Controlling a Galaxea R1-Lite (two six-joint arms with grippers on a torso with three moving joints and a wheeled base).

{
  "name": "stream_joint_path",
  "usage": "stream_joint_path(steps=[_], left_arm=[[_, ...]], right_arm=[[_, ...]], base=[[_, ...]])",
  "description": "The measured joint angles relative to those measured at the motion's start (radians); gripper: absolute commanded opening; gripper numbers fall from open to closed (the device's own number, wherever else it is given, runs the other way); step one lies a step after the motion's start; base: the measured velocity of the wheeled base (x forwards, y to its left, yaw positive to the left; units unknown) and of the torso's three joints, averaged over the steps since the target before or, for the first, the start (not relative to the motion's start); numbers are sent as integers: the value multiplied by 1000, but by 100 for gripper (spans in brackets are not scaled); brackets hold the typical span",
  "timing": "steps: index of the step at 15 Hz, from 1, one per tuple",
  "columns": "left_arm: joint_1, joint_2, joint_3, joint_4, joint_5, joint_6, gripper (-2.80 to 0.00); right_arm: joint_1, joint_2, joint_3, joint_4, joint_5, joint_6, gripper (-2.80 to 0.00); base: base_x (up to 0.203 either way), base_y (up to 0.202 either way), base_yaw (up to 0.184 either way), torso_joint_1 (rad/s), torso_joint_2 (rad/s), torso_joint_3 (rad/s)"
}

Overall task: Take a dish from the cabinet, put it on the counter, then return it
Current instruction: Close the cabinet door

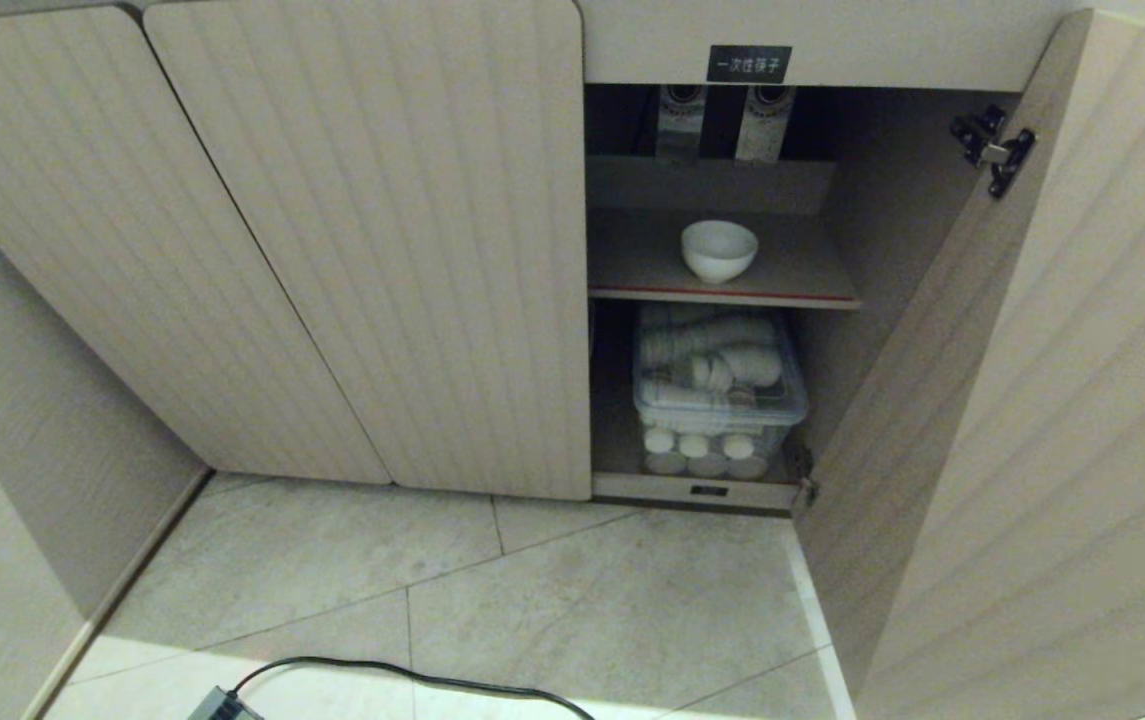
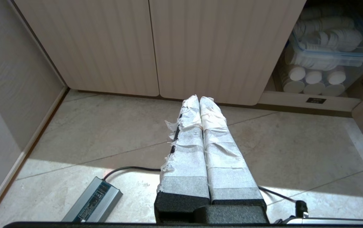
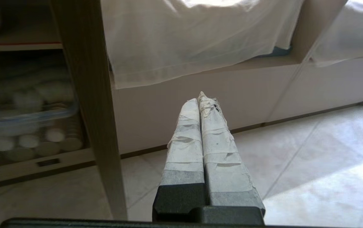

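The right gripper point(image 3: 200, 98) is hanging low over the floor tiles point(image 3: 311, 164) with its taped fingers point(image 3: 184, 139) pressed together, holding nothing; it is pointing past the near edge of the open cabinet door point(image 3: 86, 104) toward a white cloth point(image 3: 200, 38) draped over a pale bench to the right of the cabinet. The dish point(image 1: 719, 249) is sitting well apart from it, up and to its left, upright on the red-edged inner shelf point(image 1: 812, 285) of the cabinet point(image 1: 382, 250), and neither gripper is showing in the head view. Below that shelf a clear plastic bin point(image 1: 722, 400) is holding stacked white ribbed cups point(image 1: 707, 340), with more white rounds lined up inside it at the bottom. A small black label point(image 1: 749, 64) is sitting on the cabinet front above the open compartment. The left gripper point(image 2: 199, 98) is parked to the left, its wrapped fingers point(image 2: 186, 148) likewise closed on nothing, aiming at the base of the closed ribbed doors point(image 2: 219, 47). A black cable point(image 2: 130, 168) is running across the tiles to a grey power brick point(image 2: 94, 204) lying near the left wall point(image 2: 7, 104).
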Motion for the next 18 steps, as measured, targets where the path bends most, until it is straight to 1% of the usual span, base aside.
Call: stream_joint_path(steps=[3, 5, 8, 12, 15, 18], left_arm=[[0, 0, 0, 0, 0, -1, -280], [0, 0, 0, 0, 0, 0, -280], [0, 0, 0, 0, 0, -1, -280], [0, 0, 0, 0, 0, 0, -280], [0, 0, 0, 0, 0, -1, -280], [0, 0, 0, 0, 0, 0, -280]], right_arm=[[34, -1, 24, -36, 1, 21, -280], [70, 0, 42, -61, 2, 60, -280], [108, 12, 48, -64, 3, 128, -280], [119, 43, 44, -65, 15, 145, -280], [120, 93, 12, -68, 62, 165, -280], [121, 120, 1, -108, 95, 178, -280]], base=[[0, 0, 0, 0, 0, 0], [0, 0, 0, 0, 0, 0], [0, 0, 0, 0, 0, 0], [0, 0, 0, 0, 0, 0], [0, 0, 0, 0, 0, 0], [0, 0, 0, 0, 0, 0]])
